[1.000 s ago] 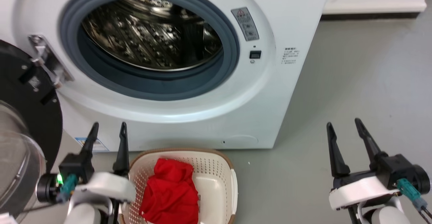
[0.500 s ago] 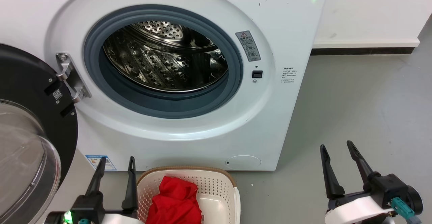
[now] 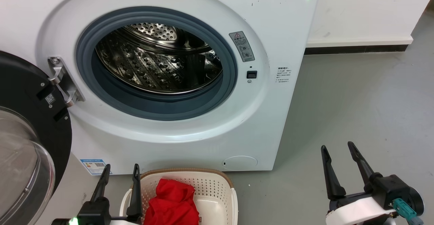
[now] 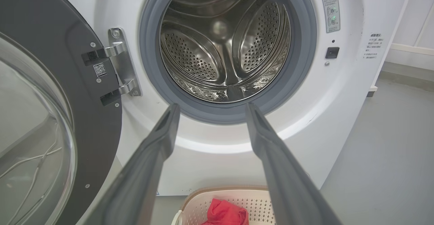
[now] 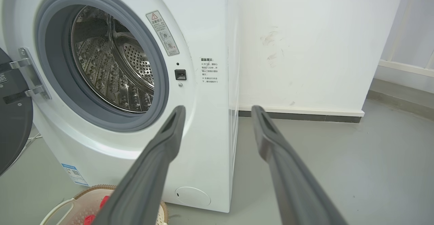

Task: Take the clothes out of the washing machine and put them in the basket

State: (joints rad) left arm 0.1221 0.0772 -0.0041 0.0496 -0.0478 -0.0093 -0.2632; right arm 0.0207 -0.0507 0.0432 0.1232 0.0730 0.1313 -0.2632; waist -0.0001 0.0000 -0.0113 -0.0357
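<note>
Since half a second ago the head camera has shifted: the washing machine (image 3: 190, 130) sits slightly further left in the head view. The left end effector (image 3: 122, 166) stands lower in that view than a second ago. The drum, basket and garment lie as before.

The clothes (image 3: 173, 201) lie in the basket (image 3: 190, 171) as one crumpled heap of plain red fabric. No lettering or stripe can be made out. The heap occupies the left half of the basket. Its long axis runs from the machine side toward the robot, and the bottom edge of the head view cuts it off.

The basket is cream, perforated and brown-rimmed. It stands on the grey floor (image 3: 356, 99) just before the machine's lower front, below the door opening. The bottom edge also cuts it off, so its long axis cannot be judged.

The opening faces the robot. The glass door (image 3: 30, 116) is swung fully open to the left on its hinge. The steel drum (image 3: 152, 69), within the grey seal (image 3: 162, 108), shows bare studded metal.

The left end effector has its fingers apart and holds nothing. They point up toward the machine, just left of the basket rim. The right end effector (image 3: 336, 146) likewise has its fingers apart and holds nothing, over bare floor well to the right of the machine.
</note>
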